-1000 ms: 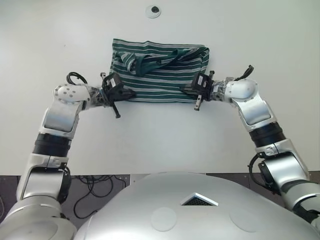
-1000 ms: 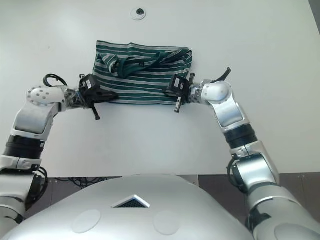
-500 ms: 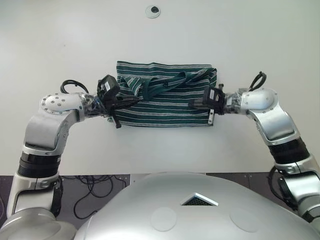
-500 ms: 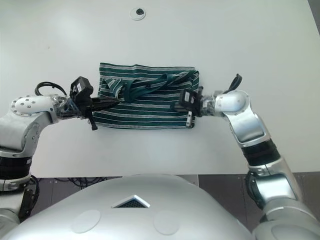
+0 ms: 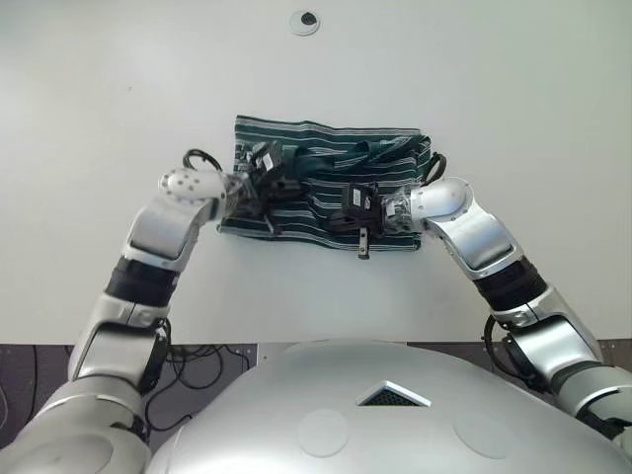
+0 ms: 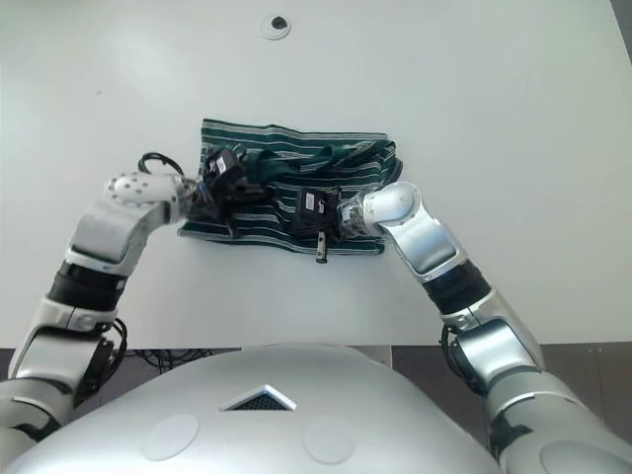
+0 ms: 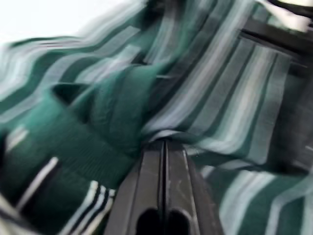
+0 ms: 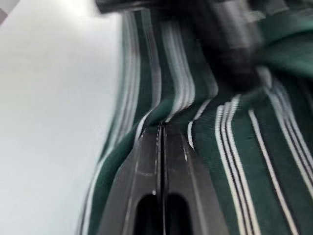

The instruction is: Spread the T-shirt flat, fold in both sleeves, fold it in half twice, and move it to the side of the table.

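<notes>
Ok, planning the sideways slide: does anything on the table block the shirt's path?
Nothing visible does. The only other thing on the white table, a small round fitting, lies beyond the far edge of the green-striped T-shirt.

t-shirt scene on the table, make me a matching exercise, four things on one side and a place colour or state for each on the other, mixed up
1. T-shirt
2. left gripper
3. right gripper
4. round fitting

a. set in the white table, beyond the shirt's far edge
b. green with white stripes
c. shut on cloth near the middle of the shirt's near edge
d. shut on cloth on the shirt's left part

Pairs: 1-b, 2-d, 3-c, 4-a
</notes>
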